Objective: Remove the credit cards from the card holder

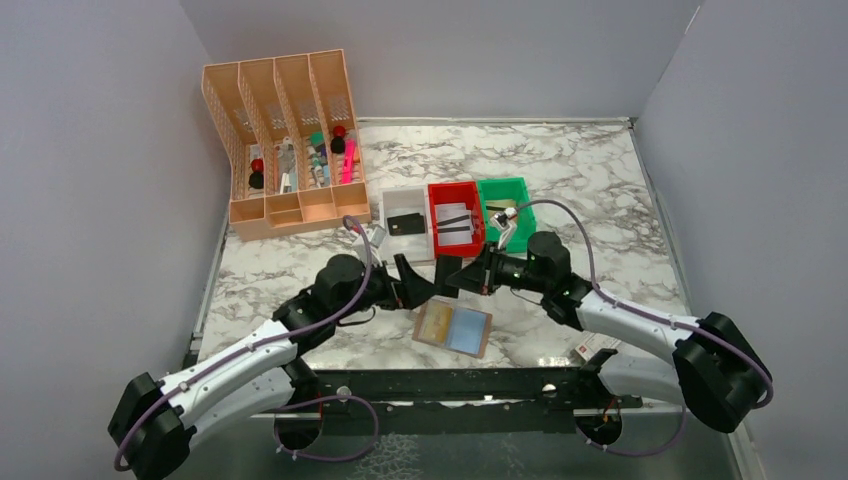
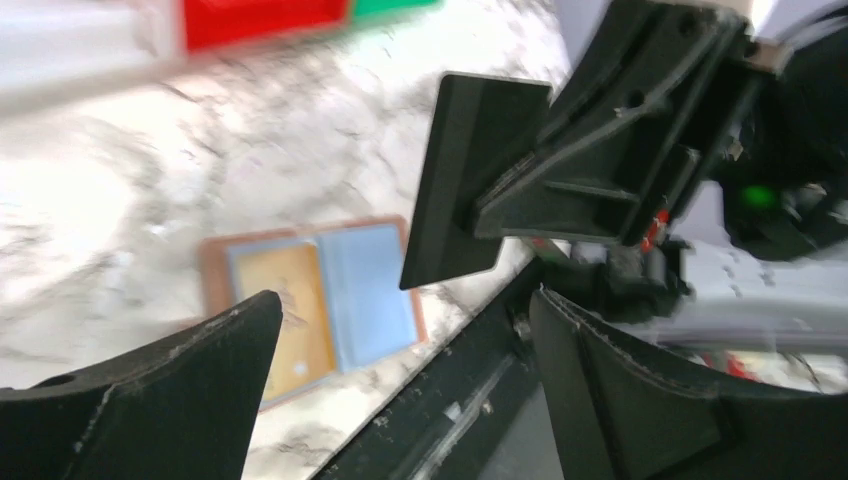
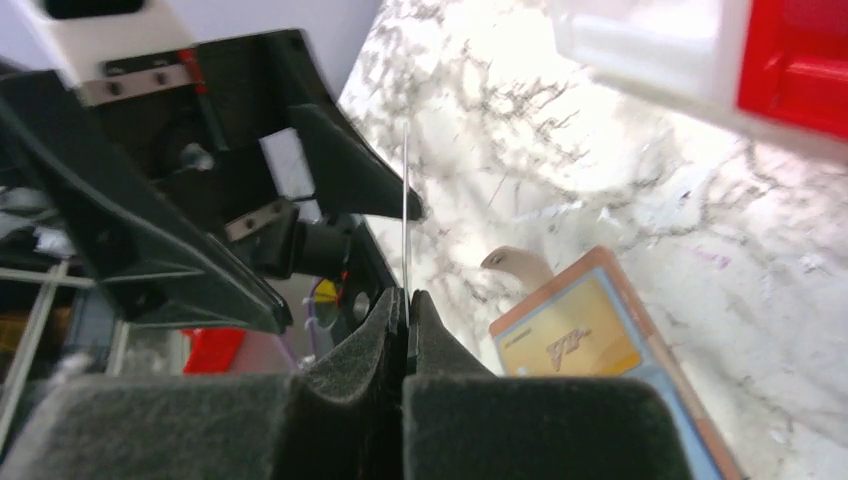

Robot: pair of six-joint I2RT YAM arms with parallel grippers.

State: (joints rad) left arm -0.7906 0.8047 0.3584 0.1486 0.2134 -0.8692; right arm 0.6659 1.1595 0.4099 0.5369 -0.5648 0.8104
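The card holder (image 1: 452, 327) lies open on the marble table, brown-edged with pale blue inner faces, and a tan-gold credit card (image 1: 434, 322) sits in its left half. My right gripper (image 1: 452, 276) is shut on a dark credit card (image 2: 470, 180), held upright above the table behind the holder. In the right wrist view that card (image 3: 405, 200) shows edge-on between the pressed pads (image 3: 440, 335). My left gripper (image 2: 405, 340) faces it, open, with nothing between its fingers (image 2: 160, 390). The holder (image 2: 310, 305) lies below both.
Behind the grippers stand a white bin (image 1: 392, 207) with a dark card inside, a red bin (image 1: 454, 189) with light cards, and a green bin (image 1: 502, 186). A peach desk organizer (image 1: 285, 140) stands at the back left. The table's black front rail (image 1: 450, 385) runs just below the holder.
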